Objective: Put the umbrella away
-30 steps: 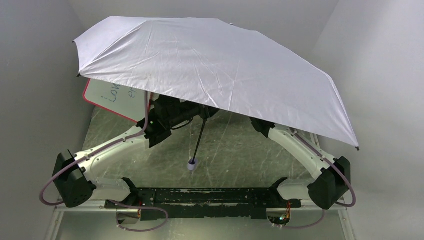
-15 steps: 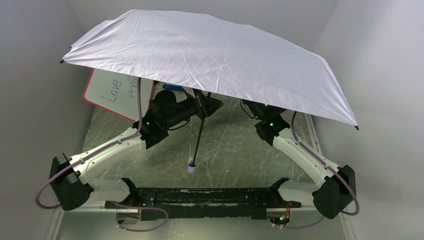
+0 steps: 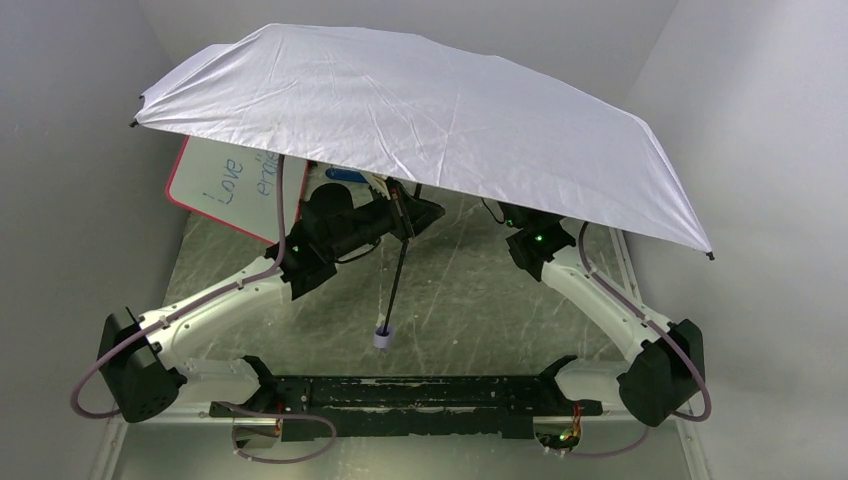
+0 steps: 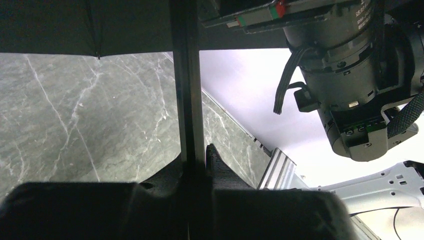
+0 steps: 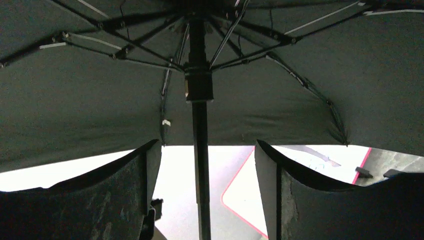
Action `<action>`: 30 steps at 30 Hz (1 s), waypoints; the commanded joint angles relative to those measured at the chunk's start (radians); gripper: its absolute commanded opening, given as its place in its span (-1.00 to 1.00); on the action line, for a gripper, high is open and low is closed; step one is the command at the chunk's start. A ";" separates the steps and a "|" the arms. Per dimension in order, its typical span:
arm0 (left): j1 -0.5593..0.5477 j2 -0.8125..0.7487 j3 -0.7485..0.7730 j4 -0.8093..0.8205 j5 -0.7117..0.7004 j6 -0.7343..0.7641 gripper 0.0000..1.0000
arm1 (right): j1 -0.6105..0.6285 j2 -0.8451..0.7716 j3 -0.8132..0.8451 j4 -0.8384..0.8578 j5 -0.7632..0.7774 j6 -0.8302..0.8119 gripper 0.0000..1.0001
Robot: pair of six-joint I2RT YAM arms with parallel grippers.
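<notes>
Operator's view: the open umbrella [image 3: 400, 110] stands over my table [image 3: 480, 300], pale canopy [image 3: 520, 140] up and black lining down, with its handle [image 3: 382, 335] at the low end of the dark shaft [image 3: 398, 275]. My left gripper [image 4: 192, 167] is pinched on that shaft, partway up. My right gripper [image 5: 207, 150], under the canopy, stands spread with a finger either side of the shaft, neither touching it. A whiteboard [image 3: 225, 185] lies beyond the shaft, on the left arm's side.

White walls [image 3: 60, 220] on three sides — grey-green marbled tabletop [image 3: 480, 300], red-edged whiteboard [image 3: 215, 185] back left.
</notes>
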 commanded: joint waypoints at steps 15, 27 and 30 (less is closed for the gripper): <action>0.002 -0.024 0.008 0.074 -0.003 0.037 -0.91 | -0.004 0.100 0.131 0.052 0.123 0.039 0.35; 0.002 -0.013 0.011 0.064 0.007 0.051 -0.91 | -0.004 0.149 0.173 0.069 0.106 0.049 0.18; 0.002 -0.010 0.010 0.065 0.007 0.052 -0.90 | -0.004 0.153 0.178 0.072 0.109 0.047 0.17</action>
